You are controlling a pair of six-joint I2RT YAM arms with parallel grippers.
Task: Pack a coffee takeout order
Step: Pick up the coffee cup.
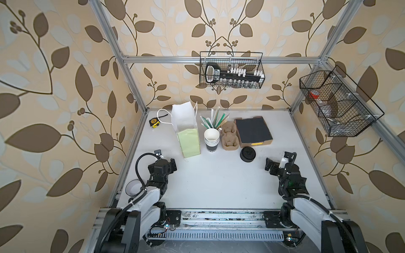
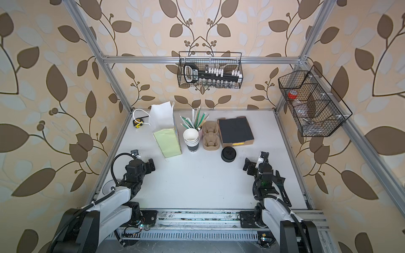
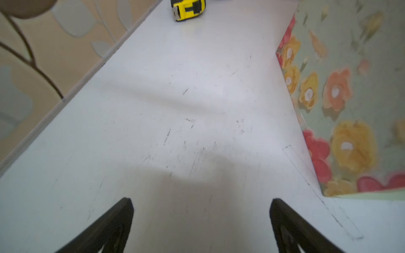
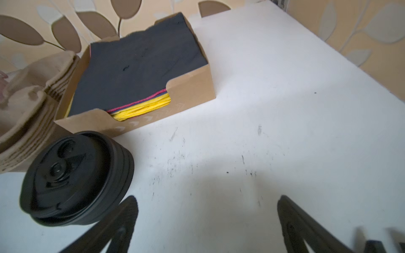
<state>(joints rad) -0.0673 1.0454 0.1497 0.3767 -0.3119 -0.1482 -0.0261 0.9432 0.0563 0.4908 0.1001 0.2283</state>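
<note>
Cups (image 1: 211,137) stood stacked upright, white mouths up, at the centre of both top views, right of a bag (image 1: 188,133). Carriers (image 1: 229,137) lay just right of them, long axis running up and down the frame. Further right the dark sheet (image 1: 252,129) lay flat atop a pile in a box (image 1: 267,142), and lids (image 1: 247,154) sat stacked, tops up, just below it. Left gripper (image 3: 201,208) and right gripper (image 4: 208,203) hung lower left and lower right over the table (image 1: 219,179), jaws spread, holding nothing.

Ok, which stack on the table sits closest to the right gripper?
The lids, the low black stack just ahead of the right gripper; the cups, carriers and napkins all sit farther back.
</note>
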